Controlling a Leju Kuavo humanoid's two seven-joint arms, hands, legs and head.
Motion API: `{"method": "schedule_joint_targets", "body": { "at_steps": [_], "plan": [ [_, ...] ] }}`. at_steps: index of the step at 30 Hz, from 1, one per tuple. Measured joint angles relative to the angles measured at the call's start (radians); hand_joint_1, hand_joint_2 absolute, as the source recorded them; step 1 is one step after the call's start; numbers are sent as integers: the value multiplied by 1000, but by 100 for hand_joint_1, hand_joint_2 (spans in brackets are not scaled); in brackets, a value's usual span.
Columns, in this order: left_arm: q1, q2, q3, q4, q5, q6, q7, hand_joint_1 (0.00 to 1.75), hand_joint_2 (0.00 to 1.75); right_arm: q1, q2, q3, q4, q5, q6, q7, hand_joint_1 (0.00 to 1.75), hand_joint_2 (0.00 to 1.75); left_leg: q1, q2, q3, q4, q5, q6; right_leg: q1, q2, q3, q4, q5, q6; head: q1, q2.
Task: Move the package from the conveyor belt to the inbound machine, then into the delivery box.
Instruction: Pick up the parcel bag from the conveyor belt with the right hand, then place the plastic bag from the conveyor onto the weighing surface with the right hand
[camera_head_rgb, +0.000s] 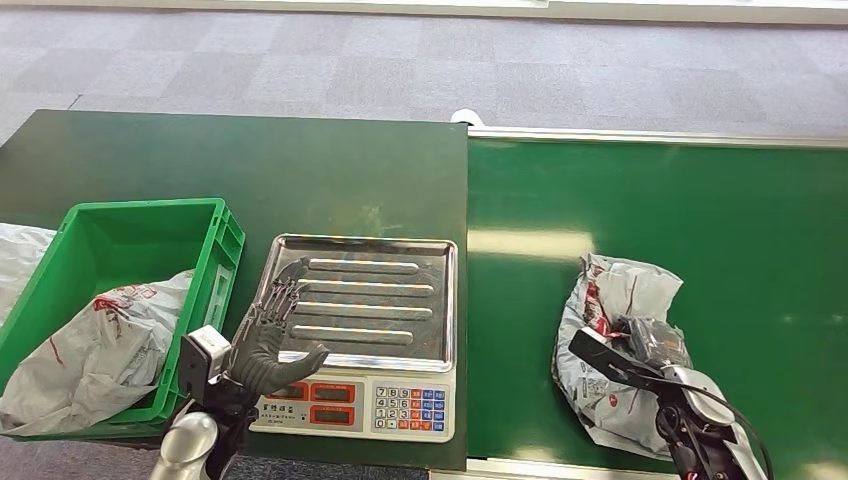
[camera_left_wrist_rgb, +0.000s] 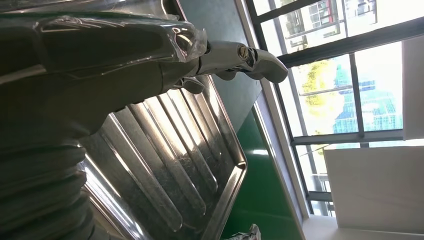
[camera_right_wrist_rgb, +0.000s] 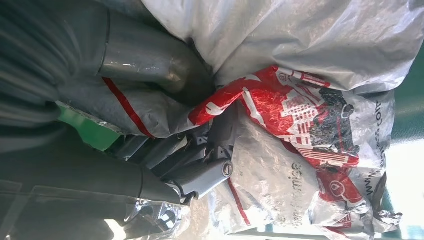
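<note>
— package (camera_head_rgb: 615, 345) location? 
— on the conveyor belt (camera_head_rgb: 700, 230); right hand (camera_head_rgb: 650, 345) grips it. left hand (camera_head_rgb: 270, 335) spread, empty, over the scale (camera_head_rgb: 400, 300). weighing and delivery box (camera_head_rgb: 140, 245) remain.

Two grey packages (camera_head_rgb: 620, 340) (camera_head_rgb: 90, 345), one green crate (camera_head_rgb: 140, 240), one scale (camera_head_rgb: 365, 330), two robot hands (camera_head_rgb: 270, 335) (camera_head_rgb: 650, 350).

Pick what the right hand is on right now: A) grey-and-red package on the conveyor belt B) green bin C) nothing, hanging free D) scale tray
A: the right hand is pressed into the crumpled grey-and-red package lying on the green conveyor belt, its fingers dug into the plastic in the right wrist view.
</note>
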Motion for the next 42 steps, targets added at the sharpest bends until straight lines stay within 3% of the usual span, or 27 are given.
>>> {"method": "schedule_joint_targets", "body": {
  "at_steps": [8, 18, 20, 23, 25, 30, 35, 42],
  "plan": [
    [1, 0, 4, 0, 0, 0, 0, 0, 175, 0, 1, 7, 2, 0, -21, -7, 175, 175, 0, 0, 0, 0, 0, 0, 0, 0, 0, 0, 0, 0, 0, 0],
    [6, 0, 9, 0, -2, -1, -17, 0, 175, 11, 23, 9, -45, 32, -174, -68, 175, 175, 0, 0, 0, 0, 0, 0, 0, 0, 0, 0, 0, 0, 0, 0],
    [3, 0, 10, 1, -2, -3, -29, 0, 175, 28, 33, 5, -78, 25, -254, -116, 175, 175, 0, -1, 0, 0, 0, 0, 0, 0, -1, 0, 0, 0, 0, 0],
    [-22, 0, 7, 13, -1, 4, -53, 0, 175, 82, 73, -16, -218, -61, -496, -282, 175, 175, 0, -3, -2, 0, 0, 0, 0, -2, -2, 0, 0, 0, 0, 0],
    [-48, 1, 3, 30, 4, 13, -60, 0, 175, 99, 107, -13, -329, -80, -572, -333, 175, 175, 0, -1, -2, 0, 0, 0, 1, 0, -2, 0, 0, 0, 0, 0],
    [-88, 0, -14, 78, 30, 17, -77, 0, 175, 34, 153, 64, -448, -120, -556, -359, 175, 175, 0, 1, -1, 0, 1, 0, 1, 1, -2, 0, 1, -1, 0, 0],
    [-122, 0, -34, 129, 60, 32, -92, 0, 175, -74, 211, 188, -450, -205, -558, -426, 175, 175, 0, 1, -1, 0, 1, 0, 1, 1, -2, 0, 1, -1, 0, 0],
    [-128, 13, -32, 140, 105, 46, -97, 0, 175, -136, 304, 357, -408, -285, -610, -491, 175, 175, 1, 1, -2, 0, 1, 0, 2, 1, -3, 1, 1, -1, 0, 0]
  ]
}}
